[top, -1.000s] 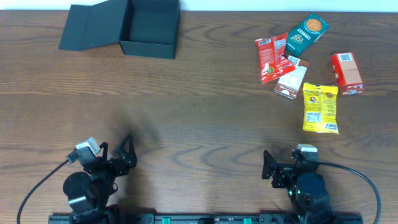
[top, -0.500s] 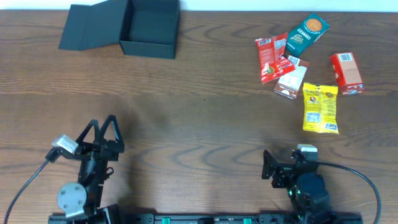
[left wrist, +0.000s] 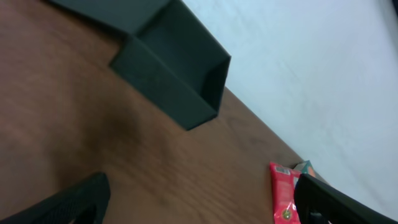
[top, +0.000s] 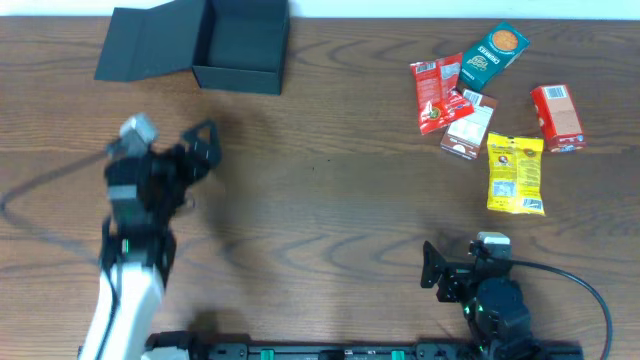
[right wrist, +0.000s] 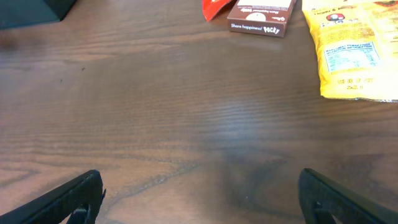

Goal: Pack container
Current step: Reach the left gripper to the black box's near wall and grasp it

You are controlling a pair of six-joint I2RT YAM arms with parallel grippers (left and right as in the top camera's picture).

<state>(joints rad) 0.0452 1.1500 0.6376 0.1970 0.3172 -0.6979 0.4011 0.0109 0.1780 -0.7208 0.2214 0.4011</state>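
My left tool (top: 205, 140) hangs wide open and empty near the container (top: 240, 45) (my right tool (top: 428, 268) likewise released): a low reach could shove it askew.

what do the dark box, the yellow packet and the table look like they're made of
Dark box: likely cardboard, matte; thin flat walls, crisp folds, no glare.
Yellow packet: probably plastic film, slightly glossy; wrinkled printed surface.
Table: wood or wood-look laminate, satin; grain lines, soft sheen.
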